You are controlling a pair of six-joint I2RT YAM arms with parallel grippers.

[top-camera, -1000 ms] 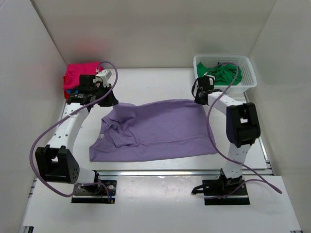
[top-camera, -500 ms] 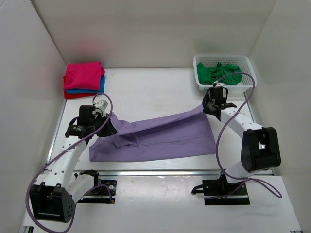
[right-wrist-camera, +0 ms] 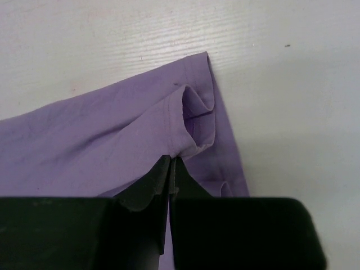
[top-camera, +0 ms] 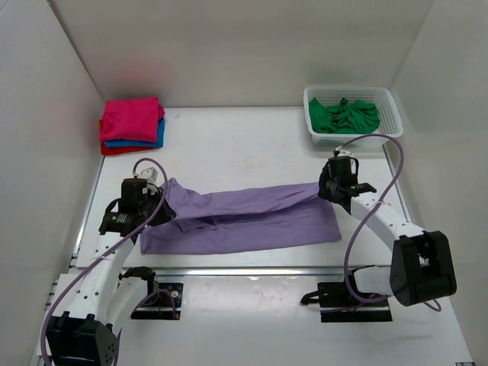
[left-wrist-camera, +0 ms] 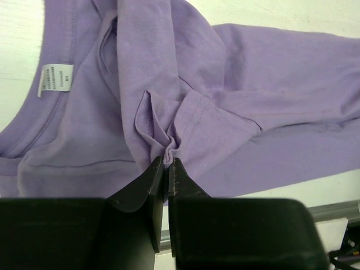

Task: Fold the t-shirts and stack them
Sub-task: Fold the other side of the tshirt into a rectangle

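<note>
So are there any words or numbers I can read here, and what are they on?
White tag sewn in the collar of the lilac t-shirt: a few lines of grey print, too small and blurred to read.
Writing shows neither on the stack of folded t-shirts nor on the white basket.

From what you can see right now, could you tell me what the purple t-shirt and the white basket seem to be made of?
Purple t-shirt: soft, matte knit cloth, probably cotton jersey. It wrinkles and drapes, and it has stitched hems and a sewn neck label.
White basket: probably rigid moulded plastic with a smooth finish. Its walls are an even open lattice that holds its shape.
</note>
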